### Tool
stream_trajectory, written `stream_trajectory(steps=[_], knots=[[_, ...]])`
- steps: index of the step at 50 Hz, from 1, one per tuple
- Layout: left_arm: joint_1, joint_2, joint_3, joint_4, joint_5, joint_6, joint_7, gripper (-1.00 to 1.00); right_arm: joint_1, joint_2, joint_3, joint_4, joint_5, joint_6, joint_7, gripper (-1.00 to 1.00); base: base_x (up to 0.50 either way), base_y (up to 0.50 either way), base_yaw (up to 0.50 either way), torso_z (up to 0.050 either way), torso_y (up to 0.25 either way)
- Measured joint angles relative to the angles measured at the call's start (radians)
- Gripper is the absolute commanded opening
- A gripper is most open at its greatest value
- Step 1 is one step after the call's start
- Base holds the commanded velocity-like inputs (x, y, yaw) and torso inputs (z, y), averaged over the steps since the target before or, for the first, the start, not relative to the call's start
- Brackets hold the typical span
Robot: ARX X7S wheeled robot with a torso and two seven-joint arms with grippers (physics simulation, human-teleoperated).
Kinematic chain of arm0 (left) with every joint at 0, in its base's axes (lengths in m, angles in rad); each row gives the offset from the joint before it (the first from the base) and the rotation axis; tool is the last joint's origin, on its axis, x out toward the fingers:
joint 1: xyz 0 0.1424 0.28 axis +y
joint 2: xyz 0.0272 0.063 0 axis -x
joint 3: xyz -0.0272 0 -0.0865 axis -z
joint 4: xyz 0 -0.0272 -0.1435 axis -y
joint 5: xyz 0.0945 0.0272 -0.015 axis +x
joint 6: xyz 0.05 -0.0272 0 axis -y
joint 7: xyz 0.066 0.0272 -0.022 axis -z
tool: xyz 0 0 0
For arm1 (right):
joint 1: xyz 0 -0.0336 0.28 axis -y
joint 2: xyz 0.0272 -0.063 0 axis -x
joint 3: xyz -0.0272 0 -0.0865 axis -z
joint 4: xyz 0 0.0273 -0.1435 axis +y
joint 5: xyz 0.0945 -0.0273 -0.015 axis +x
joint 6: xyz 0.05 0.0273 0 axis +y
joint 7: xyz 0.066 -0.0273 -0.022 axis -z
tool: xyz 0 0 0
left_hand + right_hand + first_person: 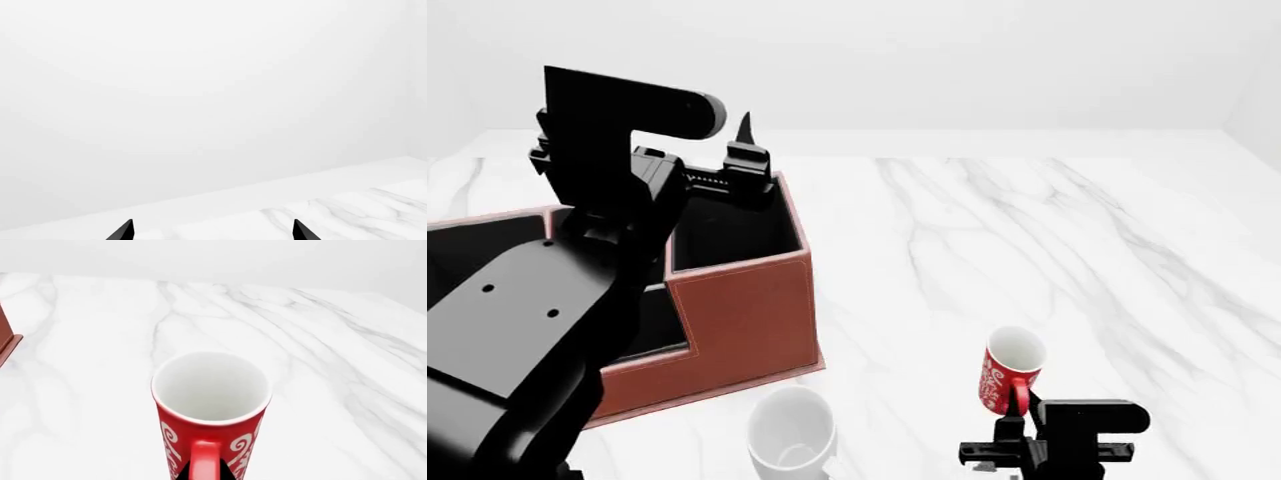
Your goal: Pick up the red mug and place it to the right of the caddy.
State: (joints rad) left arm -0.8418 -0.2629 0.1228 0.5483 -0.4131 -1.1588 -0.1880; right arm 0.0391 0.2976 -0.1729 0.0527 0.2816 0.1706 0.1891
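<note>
Nearest the robot in the head view, the right claw (1018, 440) sits low at the bottom edge, with the red mug (1008, 372) directly beyond it and touching or all but touching its front. The right wrist view looks down into the red mug (211, 405), white inside, with its red handle facing the camera and dark finger tips just showing on either side of that handle at the frame's lower edge; the claw seems closed on the handle, though only slivers of the fingers show, so I cannot tell for certain. The mug leans slightly and appears to be at or just above the desk (1068, 250), a white marbled surface. To the left of the mug, near the robot, stands a plain white mug (790, 432), well apart from the red one. Beyond the white mug sits the caddy (747, 310), reddish-brown with black-lined compartments, its near right corner closest to both mugs; one corner of it shows in the right wrist view (8, 340). The left arm reaches over the caddy, its claw (745, 150) at the caddy's far rim. In the left wrist view, its two dark finger tips (123, 231) stand well apart, the left claw (212, 231) open and holding nothing.
</note>
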Motion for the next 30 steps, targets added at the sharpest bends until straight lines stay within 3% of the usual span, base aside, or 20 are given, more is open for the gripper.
stream_trajectory(steps=[15,23,30], knots=[[0.004,-0.004,-0.003,0.001,-0.007,0.004,-0.006,1.00,0.034,0.024,-0.010,-0.101,0.021,0.057,0.007,-1.00,0.00,0.00,0.00,0.000,0.000],[0.003,-0.006,-0.005,-0.004,-0.010,0.010,-0.008,1.00,0.142,0.044,-0.040,-0.235,0.027,0.167,0.003,-1.00,0.00,0.00,0.00,0.000,0.000],[0.002,-0.009,-0.007,-0.010,-0.013,0.014,-0.009,1.00,0.287,0.021,-0.096,-0.227,0.021,0.243,-0.019,-1.00,0.00,0.00,0.00,0.000,0.000]])
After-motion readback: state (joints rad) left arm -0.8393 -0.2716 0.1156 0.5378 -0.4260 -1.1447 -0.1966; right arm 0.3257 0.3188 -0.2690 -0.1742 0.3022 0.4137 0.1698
